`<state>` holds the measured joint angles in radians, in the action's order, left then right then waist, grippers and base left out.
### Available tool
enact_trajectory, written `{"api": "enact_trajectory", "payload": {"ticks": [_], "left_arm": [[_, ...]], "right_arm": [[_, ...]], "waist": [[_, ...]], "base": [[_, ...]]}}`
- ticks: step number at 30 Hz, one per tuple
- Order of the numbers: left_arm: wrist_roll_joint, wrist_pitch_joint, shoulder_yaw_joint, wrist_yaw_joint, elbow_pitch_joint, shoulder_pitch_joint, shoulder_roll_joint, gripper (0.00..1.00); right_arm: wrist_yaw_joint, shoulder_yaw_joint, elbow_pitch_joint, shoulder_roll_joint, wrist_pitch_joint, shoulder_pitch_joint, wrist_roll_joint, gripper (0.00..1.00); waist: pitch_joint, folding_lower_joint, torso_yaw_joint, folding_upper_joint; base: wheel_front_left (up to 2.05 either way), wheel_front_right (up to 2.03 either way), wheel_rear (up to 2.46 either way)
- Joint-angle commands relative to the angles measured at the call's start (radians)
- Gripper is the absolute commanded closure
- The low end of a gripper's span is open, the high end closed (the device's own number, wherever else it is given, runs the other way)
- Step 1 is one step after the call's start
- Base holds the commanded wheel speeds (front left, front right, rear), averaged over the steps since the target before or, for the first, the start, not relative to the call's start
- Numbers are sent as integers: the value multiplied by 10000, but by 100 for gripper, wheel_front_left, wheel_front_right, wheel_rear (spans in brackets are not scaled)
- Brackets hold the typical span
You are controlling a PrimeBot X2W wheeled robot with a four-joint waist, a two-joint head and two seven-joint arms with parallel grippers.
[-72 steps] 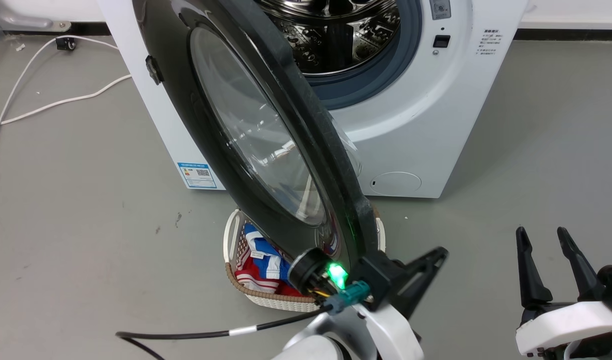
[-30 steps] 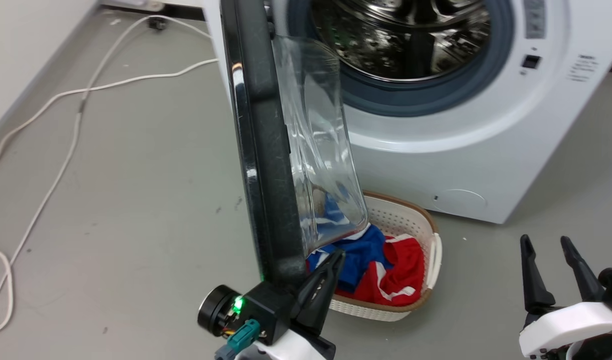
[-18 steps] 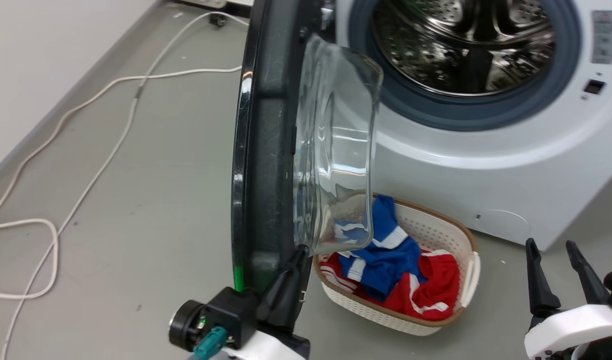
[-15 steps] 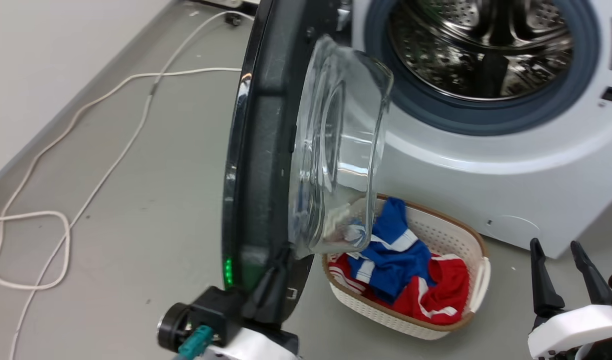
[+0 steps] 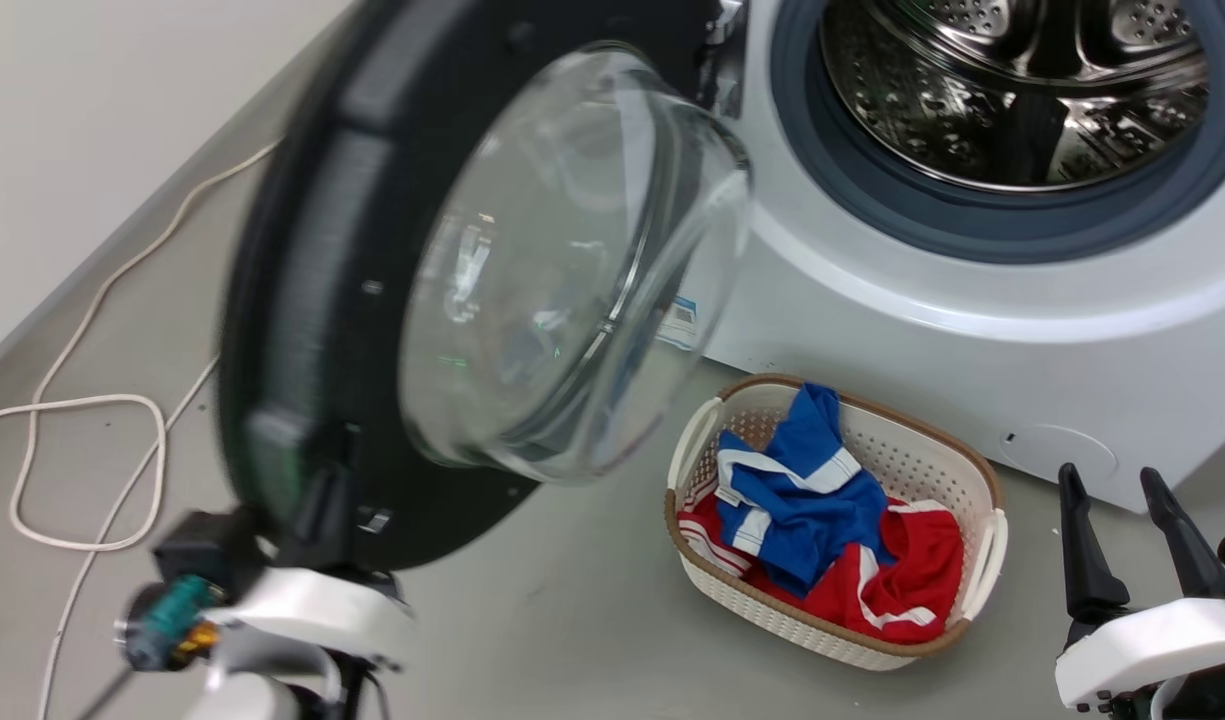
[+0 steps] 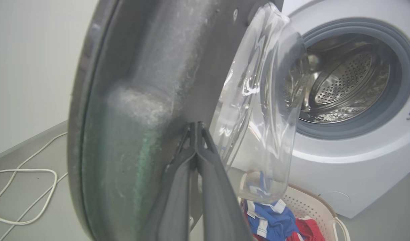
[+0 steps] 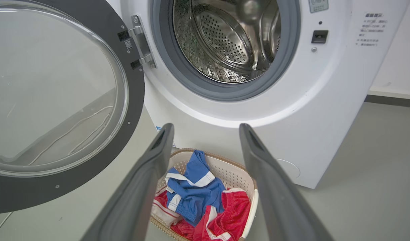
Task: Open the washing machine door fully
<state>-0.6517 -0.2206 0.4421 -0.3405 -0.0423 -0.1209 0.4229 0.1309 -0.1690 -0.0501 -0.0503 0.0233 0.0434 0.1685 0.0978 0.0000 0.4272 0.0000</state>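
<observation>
On the grey floor point(image 5: 532, 640) in front of the robot, items as follows.

1. Washing machine point(image 5: 972, 330): white front-loader, drum mouth uncovered.
2. Washing machine door point(image 5: 312, 250): round, black-framed, hung on a metal hinge point(image 7: 139, 43) at the side of the drum mouth. It stands swung well out from the machine's front, with its inner face and clear glass bowl point(image 5: 562, 270) turned toward the head camera. It looks motion-blurred in that view.
   - Handling, by judgement: heavy and rigid, travelling only on its hinge arc.
   - The glossy frame is likely slippery, and the bowl is breakable and no place for a grip.
   - Best purchase is the black frame at the free edge opposite the hinge, where leverage is greatest.
3. Left gripper point(image 6: 195, 125): fingers pressed together, nothing seen between them, tips laid against the door's inner frame near the free edge.
4. Right gripper point(image 7: 206, 125): fingers spread, empty, held low and well apart from the door.

Containers:
- Drum point(image 5: 1012, 90): perforated steel, no laundry seen inside.
- Laundry basket point(image 5: 772, 615): cream with a brown rim, on the floor just before the machine and beside the door's lower edge. It holds a blue garment point(image 5: 792, 480) lying over a red garment point(image 5: 912, 570).

Sundry: white cable point(image 5: 32, 470), looped on the floor beyond the door.
</observation>
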Motion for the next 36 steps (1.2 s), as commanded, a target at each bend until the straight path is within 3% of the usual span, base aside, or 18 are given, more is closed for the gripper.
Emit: {"api": "enact_trajectory", "payload": {"ticks": [1,6,10,20,29,36], "left_arm": [[-120,-114,-336,56,238,-220,155,100],[-533,-288,-1257,217,1004,-596,349,100],[-937,-373,-1945,587,1711,-1020,438,100],[-1027,-456,-3187,1070,3142,-1623,536,100],[-215,-465,-3671,1019,2713,-932,129,100],[486,-446,-3481,559,1292,406,-241,100]], "right_arm": [[-2,11,-6,4,15,-137,21,0],[-2,61,22,4,5,-264,-14,0],[-2,98,-64,2,75,-394,-53,0],[-2,173,-216,2,126,-629,-163,0],[-2,159,-51,2,-9,-586,-78,0],[-2,220,168,2,-140,-410,15,0]], "waist": [[73,0,-150,0],[214,0,-495,0],[414,0,-738,0],[726,0,-1232,0],[503,0,-1368,0],[-11,0,-1529,0]], "base": [[0,0,0],[0,0,0],[0,0,0],[0,0,0],[0,0,0],[0,0,0]]}}
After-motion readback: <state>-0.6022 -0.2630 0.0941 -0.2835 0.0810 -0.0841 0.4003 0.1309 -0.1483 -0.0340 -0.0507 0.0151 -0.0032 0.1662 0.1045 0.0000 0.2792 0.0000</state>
